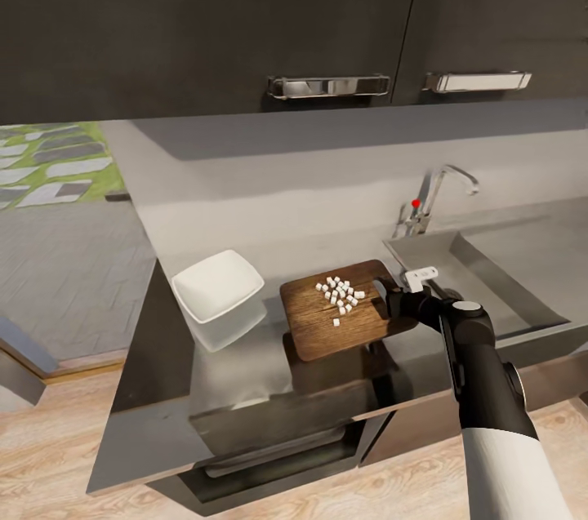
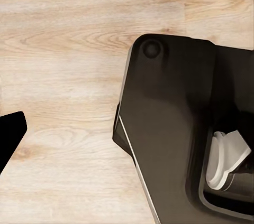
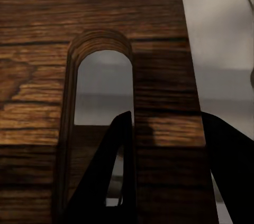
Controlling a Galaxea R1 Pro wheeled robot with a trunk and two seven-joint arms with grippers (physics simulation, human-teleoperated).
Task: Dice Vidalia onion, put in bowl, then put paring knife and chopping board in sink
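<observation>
Right arm (image 1: pixel 490 422), white and black, reaches forward from the lower right of the head view to the right end of the chopping board (image 1: pixel 343 309). Its gripper (image 1: pixel 390 298) is clenched on that end of the board: in the right wrist view one dark finger (image 3: pixel 114 171) passes through the slot hole (image 3: pixel 103 86) while the other finger (image 3: pixel 230 166) lies against the board's outer edge, so the wood between slot and edge is pinched between them.

On the board's upper surface lies a loose cluster of small white onion dice (image 1: pixel 340 295) (one piece sits a little apart, nearer the front edge). The board appears tilted, with a dark shadow on the countertop (image 1: pixel 245 373) beneath its front edge; whether any part of it touches the worktop cannot be told.

Just left of the board stands the white square bowl (image 1: pixel 217 286), with no dice visible in it. To the right of the board is the steel sink (image 1: pixel 523 291), with its curved chrome tap (image 1: pixel 437 193) and red knob (image 1: pixel 416 203) behind the basin's rear left corner.

Seen from the left wrist: pale wooden floor (image 2: pixel 63 65) and a dark part of the robot's body (image 2: pixel 174 129); one black fingertip (image 2: pixel 9 137) of the left gripper appears at the frame's edge, and its state cannot be told.
</observation>
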